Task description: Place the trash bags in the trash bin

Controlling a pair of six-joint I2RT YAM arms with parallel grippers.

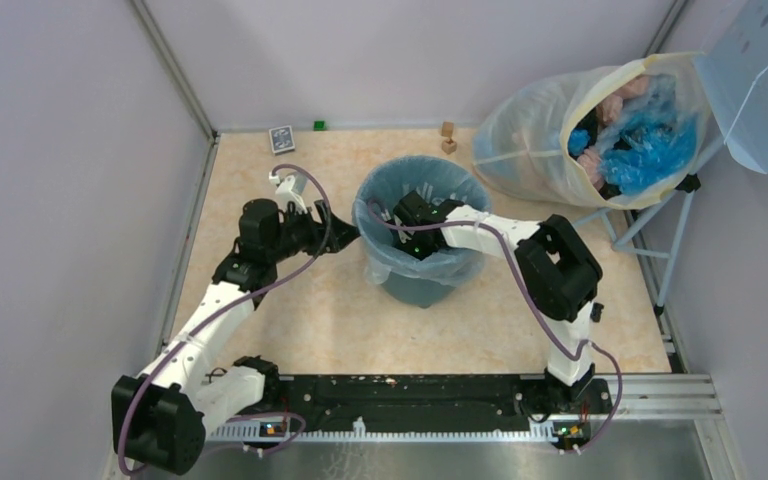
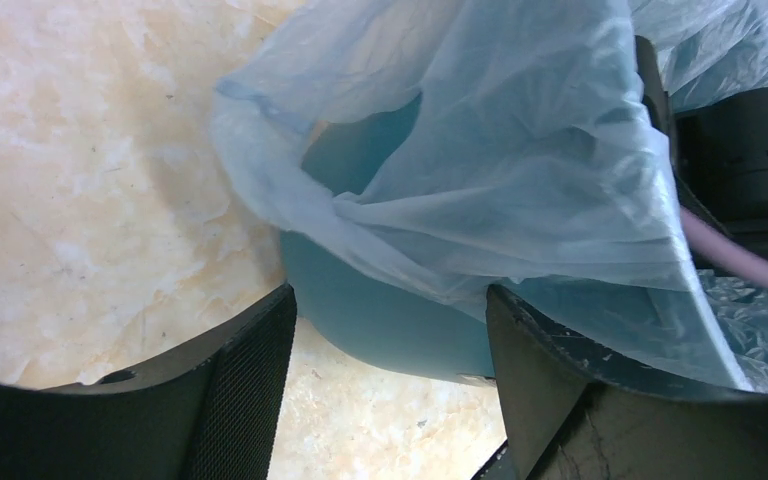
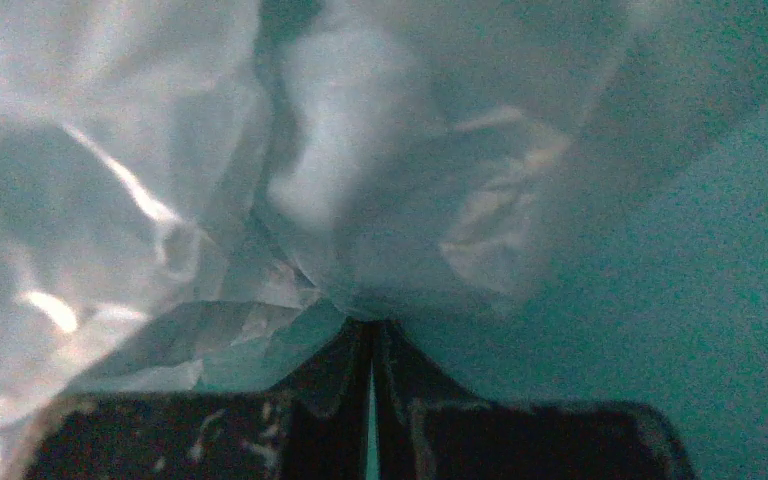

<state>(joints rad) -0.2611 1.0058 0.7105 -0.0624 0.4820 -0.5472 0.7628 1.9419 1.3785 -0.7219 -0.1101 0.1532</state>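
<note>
While left pincer gapes at trash bin, right pincer pinches trash bag inside.

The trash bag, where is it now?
In the top view the trash bag lines the teal bin mid-table, its edge draped over the rim, with the right hand reaching inside.

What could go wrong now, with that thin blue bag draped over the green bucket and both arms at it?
The right tool, closed deep inside the trash bin, seems to pinch the trash bag; lifting out without opening could drag the liner back out or tear it. The left tool is open, with both fingers outside the bin, in front of its wall and the bag's overhang; a sideways push might tip the bin or slip the overhang off.
</note>
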